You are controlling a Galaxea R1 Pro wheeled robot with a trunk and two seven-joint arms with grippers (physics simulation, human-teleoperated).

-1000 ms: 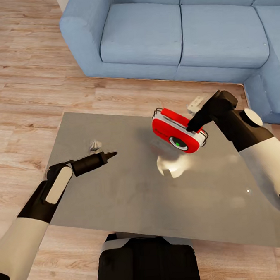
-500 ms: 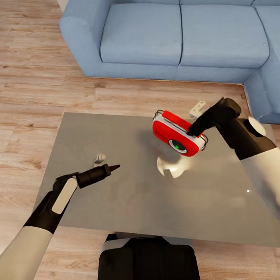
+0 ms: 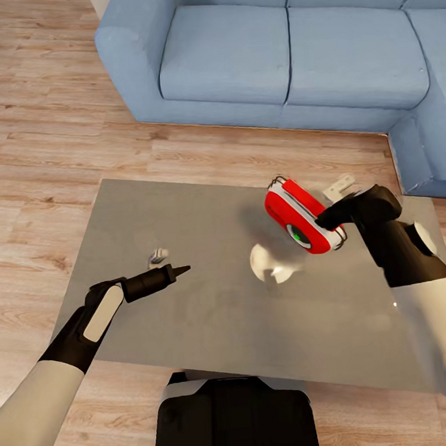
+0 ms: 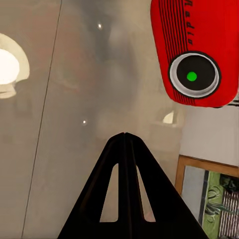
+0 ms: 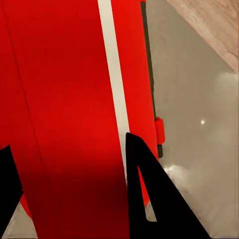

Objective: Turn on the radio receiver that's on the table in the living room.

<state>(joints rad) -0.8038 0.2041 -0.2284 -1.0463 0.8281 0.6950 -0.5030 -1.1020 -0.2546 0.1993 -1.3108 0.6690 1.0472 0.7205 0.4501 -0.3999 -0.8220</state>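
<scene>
1. Radio receiver [image 3: 303, 213]: red body with white trim, lying tilted and twisted, its face and round dark dial [image 4: 194, 76] with a green spot showing. It is sitting between the fingers of the right tool, above the far right part of the tabletop; whether it is touching the surface I cannot tell.
2. Right tool [image 3: 329, 218]: black, its fingers standing apart with the red body between them, clamping the radio receiver. In the right wrist view one finger [image 5: 149, 199] is lying against the red casing [image 5: 64, 99] beside the white stripe, and the other is showing at the frame edge across the body.
3. Left tool [image 3: 180, 270]: black, fingers pressed together to a point, holding nothing, hovering over the near left part of the tabletop, well apart from the radio receiver. In the left wrist view the joined fingers [image 4: 124, 164] are pointing at the bare tabletop, left of the radio's face.
4. Tabletop [image 3: 189, 317]: glossy grey-brown, carrying bright lamp reflections; one is lying between the two tools.
5. Small pale object [image 3: 158, 256]: lying on the tabletop just beyond the left tool; too small to identify.
6. Blue sofa [image 3: 272, 55]: standing beyond both tools, on light wood flooring [image 3: 40, 142].
</scene>
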